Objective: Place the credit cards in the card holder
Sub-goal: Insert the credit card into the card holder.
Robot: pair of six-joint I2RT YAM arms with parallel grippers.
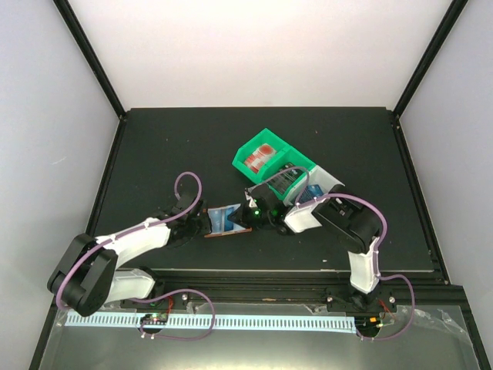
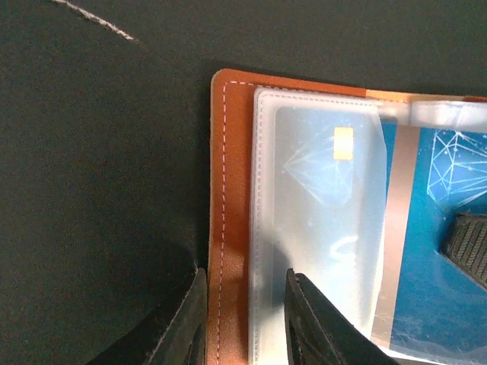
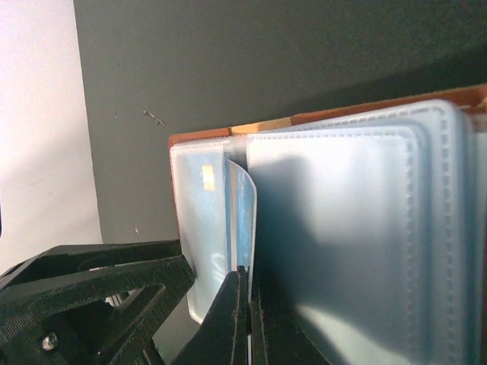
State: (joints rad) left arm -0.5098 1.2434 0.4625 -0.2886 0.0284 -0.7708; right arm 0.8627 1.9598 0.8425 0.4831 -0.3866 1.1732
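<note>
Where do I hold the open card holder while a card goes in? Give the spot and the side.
Take the card holder by its bare brown leather border, coming in over its outer edge: that strip lies flat, sticks out past the clear sleeves, and leaves them free.

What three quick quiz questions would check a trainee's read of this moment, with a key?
1. True or false: the card holder lies closed with its strap snapped.
2. What lies in the green bin? A) red cards B) keys C) a pen
3. Fill in: the card pinched in the shut right gripper is ____ in colour.
Key: 1 false, it lies open with its clear sleeves showing; 2 A; 3 blue.
</note>
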